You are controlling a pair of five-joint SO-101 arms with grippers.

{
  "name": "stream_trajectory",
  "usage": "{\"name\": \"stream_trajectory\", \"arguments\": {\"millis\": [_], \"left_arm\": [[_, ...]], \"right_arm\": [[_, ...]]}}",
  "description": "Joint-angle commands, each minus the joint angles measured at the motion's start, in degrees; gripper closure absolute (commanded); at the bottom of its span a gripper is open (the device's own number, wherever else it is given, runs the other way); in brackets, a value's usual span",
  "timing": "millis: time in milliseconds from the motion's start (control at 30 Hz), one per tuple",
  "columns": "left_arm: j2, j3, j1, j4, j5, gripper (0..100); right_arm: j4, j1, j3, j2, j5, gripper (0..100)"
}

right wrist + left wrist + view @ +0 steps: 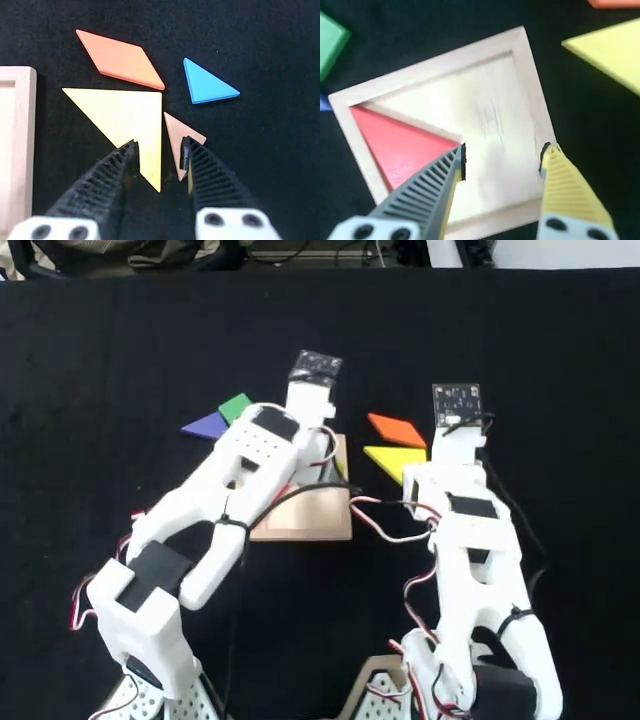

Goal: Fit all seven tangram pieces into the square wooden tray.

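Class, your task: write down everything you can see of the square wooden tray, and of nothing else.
The square wooden tray is pale, light-grained wood, with a flat floor inside a low raised rim. It lies flat on the black table, and in the high view the left arm covers part of it. A red triangle lies inside, tucked into one corner against the rim; the floor that shows beside it is bare. The left gripper hangs open over the tray. Whether it touches the wood cannot be told.
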Motion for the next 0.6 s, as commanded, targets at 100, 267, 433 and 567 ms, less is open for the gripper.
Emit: {"name": "stream_trajectory", "arguments": {"millis": [100,267,433,567], "left_arm": [[0.88,2.51,0.31,-7.03,4.57,74],[5.01,1.27,0.22,-6.59,4.31,74],[4.57,1.10,-1.45,-2.90,4.04,74],[3.78,1.36,-5.14,-2.46,3.96,74]], "right_arm": [[-0.88,-0.70,-1.45,-0.22,0.00,85.5],[-0.88,-0.70,-1.45,-0.22,0.00,85.5],[-0.88,-0.70,-1.45,-0.22,0.00,85.5],[-0.88,-0.70,-1.45,-0.22,0.00,85.5]]}}
